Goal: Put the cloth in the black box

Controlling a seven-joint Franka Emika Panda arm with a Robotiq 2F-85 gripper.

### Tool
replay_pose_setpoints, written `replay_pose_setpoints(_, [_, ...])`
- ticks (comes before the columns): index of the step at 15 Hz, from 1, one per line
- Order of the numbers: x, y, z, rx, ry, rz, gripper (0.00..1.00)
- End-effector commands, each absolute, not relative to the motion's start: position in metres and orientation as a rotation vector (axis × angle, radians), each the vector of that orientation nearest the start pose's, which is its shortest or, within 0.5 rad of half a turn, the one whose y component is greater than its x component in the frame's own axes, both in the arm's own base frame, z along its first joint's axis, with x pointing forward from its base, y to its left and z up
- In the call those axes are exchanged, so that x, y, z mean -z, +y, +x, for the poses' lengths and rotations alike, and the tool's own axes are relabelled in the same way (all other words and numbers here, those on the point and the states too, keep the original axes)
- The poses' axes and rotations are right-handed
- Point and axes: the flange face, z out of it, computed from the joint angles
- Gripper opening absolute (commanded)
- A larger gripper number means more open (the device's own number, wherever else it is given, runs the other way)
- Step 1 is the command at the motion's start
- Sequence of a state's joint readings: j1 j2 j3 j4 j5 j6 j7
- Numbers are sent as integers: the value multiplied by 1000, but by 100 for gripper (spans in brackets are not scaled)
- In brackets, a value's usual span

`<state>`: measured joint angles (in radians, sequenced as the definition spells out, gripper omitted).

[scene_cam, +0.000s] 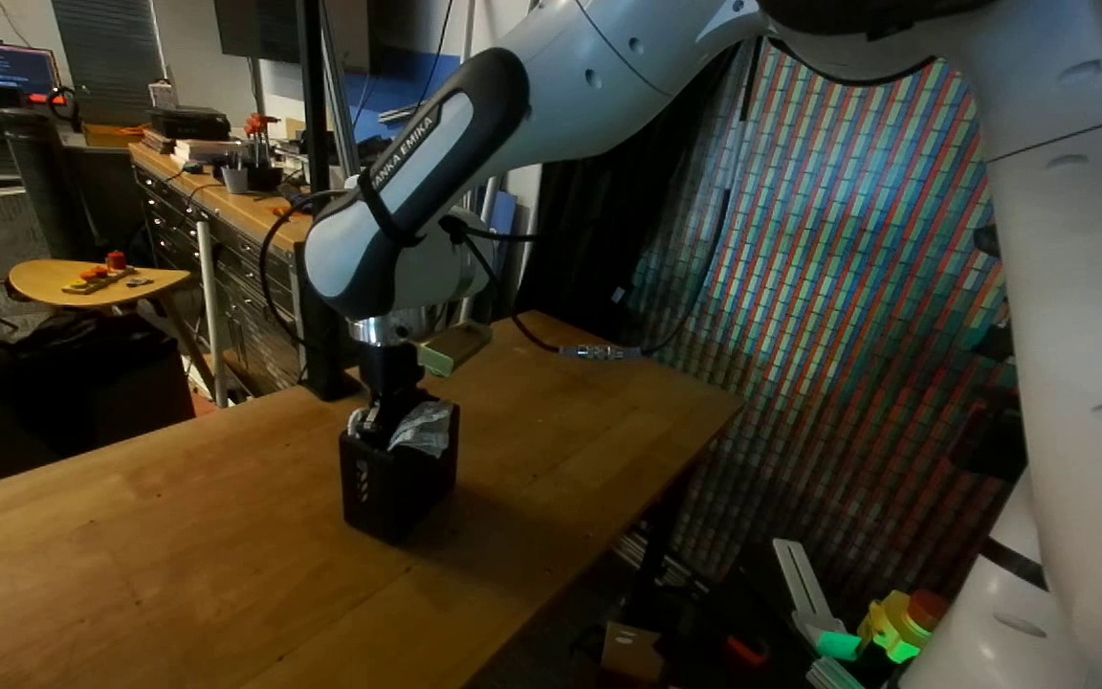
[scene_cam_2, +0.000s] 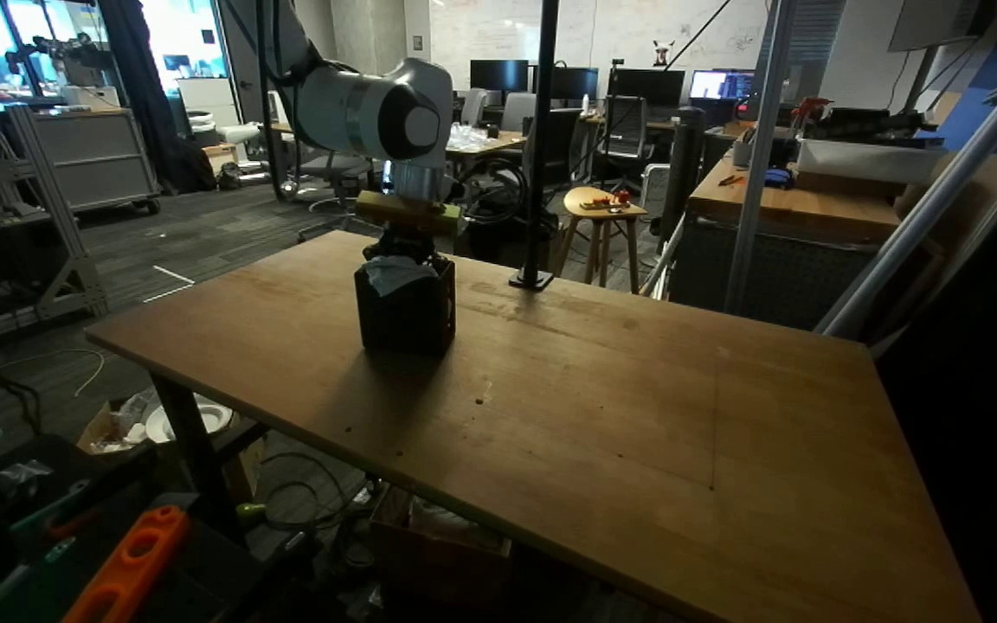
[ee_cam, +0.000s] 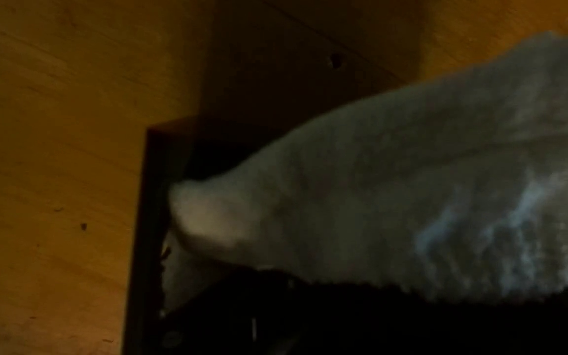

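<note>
The black box [scene_cam: 398,493] stands upright on the wooden table, and it also shows in an exterior view [scene_cam_2: 406,318]. The grey-white cloth [scene_cam: 423,429] bulges out of the box's open top and overlaps the rim; it shows there too in an exterior view [scene_cam_2: 396,274]. My gripper [scene_cam: 386,413] points down into the box, with its fingertips hidden by the box walls and the cloth. In the wrist view the cloth [ee_cam: 363,197] spreads across the box [ee_cam: 138,246], above the dark gripper. It is too dark to see whether the fingers are open or shut on the cloth.
The wooden table [scene_cam_2: 637,415] extends around the box. A black post [scene_cam_2: 533,277] stands at the table's edge near the box. A cable [scene_cam: 599,352] hangs from the arm beside the table. A stool [scene_cam_2: 602,203] and a workbench [scene_cam: 226,201] stand beyond the table.
</note>
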<state>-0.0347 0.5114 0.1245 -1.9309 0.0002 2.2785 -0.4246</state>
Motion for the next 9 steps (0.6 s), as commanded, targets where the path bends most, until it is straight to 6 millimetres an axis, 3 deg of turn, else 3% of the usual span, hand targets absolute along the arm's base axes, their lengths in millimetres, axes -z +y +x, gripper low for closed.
replay_pose_setpoints(1, [-257, 46, 606, -135, -741, -2996, 21])
replay_pose_setpoints(2, [-268, 45, 607, -114, -738, -3011, 35])
replay_pose_setpoints(6, [-313, 47, 610, -15, -723, -3059, 65])
replay_pose_setpoints(9, [-332, 53, 609, 30, -708, -3085, 44])
